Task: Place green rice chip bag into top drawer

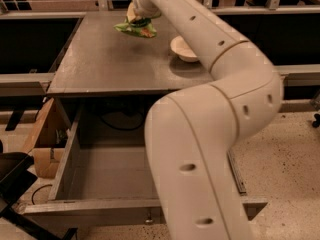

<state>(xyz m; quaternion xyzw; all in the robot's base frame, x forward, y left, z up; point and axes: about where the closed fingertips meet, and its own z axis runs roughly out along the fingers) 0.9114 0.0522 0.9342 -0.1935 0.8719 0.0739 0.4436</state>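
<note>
The green rice chip bag (pixel 136 29) hangs crumpled from my gripper (pixel 136 17) at the far end of the grey counter top (pixel 110 64), just above its surface. My gripper is shut on the bag's upper edge. My big white arm sweeps from the lower right up over the counter and hides the counter's right part. The top drawer (pixel 66 159) stands pulled out below the counter's front edge. A black cable lies at the back of its grey floor, its right side is hidden by my arm, and a small knob (pixel 148 217) shows on its front.
A small cream bowl (pixel 184 49) sits on the counter just right of the bag, partly behind my arm. A cardboard box (pixel 42 144) stands left of the drawer. A black object (pixel 15 179) lies at the lower left. Speckled floor lies to the right.
</note>
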